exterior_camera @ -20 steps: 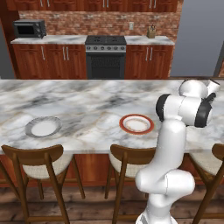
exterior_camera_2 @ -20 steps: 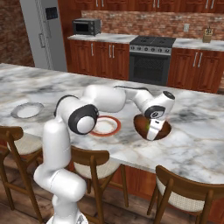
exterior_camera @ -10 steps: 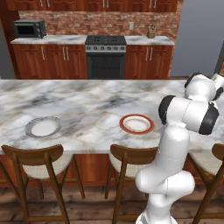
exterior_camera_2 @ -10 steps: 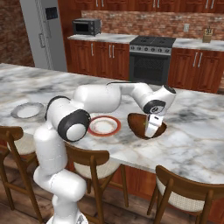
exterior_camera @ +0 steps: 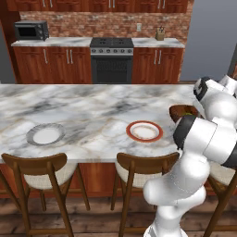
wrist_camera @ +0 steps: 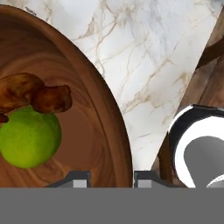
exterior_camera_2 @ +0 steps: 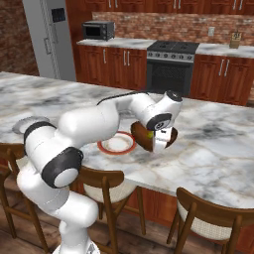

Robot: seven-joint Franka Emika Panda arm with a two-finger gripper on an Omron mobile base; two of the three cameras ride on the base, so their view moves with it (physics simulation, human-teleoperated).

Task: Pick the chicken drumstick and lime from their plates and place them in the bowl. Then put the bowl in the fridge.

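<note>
The dark reddish-brown bowl (wrist_camera: pixel 105 109) holds the lime (wrist_camera: pixel 28 138) with the chicken drumstick (wrist_camera: pixel 30 96) lying against it. My gripper (wrist_camera: pixel 111 179) is shut on the bowl's rim, one fingertip inside and one outside. From the right base view the bowl (exterior_camera_2: pixel 144 139) hangs tilted at my gripper (exterior_camera_2: pixel 159 144), just right of the orange-rimmed plate (exterior_camera_2: pixel 116 144). From the left base view the bowl (exterior_camera: pixel 181 111) peeks out behind my arm. Both plates look bare. The grey fridge (exterior_camera_2: pixel 47 39) stands at the far left.
The grey-rimmed plate (exterior_camera: pixel 45 134) lies at the left of the marble island (exterior_camera: pixel 92 106), the orange-rimmed plate (exterior_camera: pixel 144 131) in the middle. Wooden stools (exterior_camera: pixel 41 171) line the near edge. A black stove (exterior_camera: pixel 111 60) and a microwave (exterior_camera: pixel 31 30) stand at the back wall.
The arm has swung the bowl towards the orange-rimmed plate and tipped it. The jaws closed slightly tighter on the rim. The plates have not moved.
</note>
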